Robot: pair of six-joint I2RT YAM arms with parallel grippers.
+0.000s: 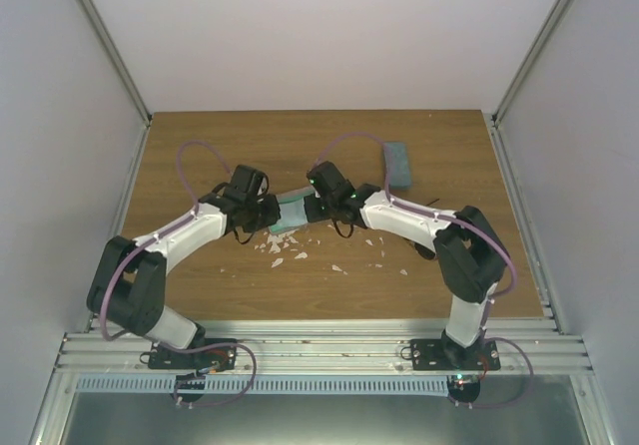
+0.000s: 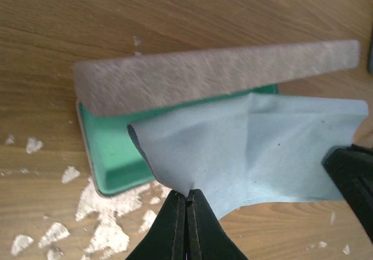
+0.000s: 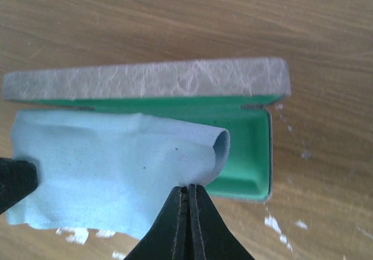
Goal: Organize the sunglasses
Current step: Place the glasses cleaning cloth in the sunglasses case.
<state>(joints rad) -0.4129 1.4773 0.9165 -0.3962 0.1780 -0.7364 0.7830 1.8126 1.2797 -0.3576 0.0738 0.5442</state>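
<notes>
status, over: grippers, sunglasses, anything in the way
Left gripper, right gripper both shut on the blue cloth, over the open case. Sunglasses partly in view under the right arm. Cloth hides part of the case lining; white flecks on the table.

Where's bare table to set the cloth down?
Bare: the table's back strip, left of the closed case; also the near strip between the white flecks and the rail. Crowded centre: left end effector and right end effector pinch the cloth over the open case.

Left hand (image 2: 186, 200), right hand (image 3: 187, 195) both pinched closed, facing each other.
</notes>
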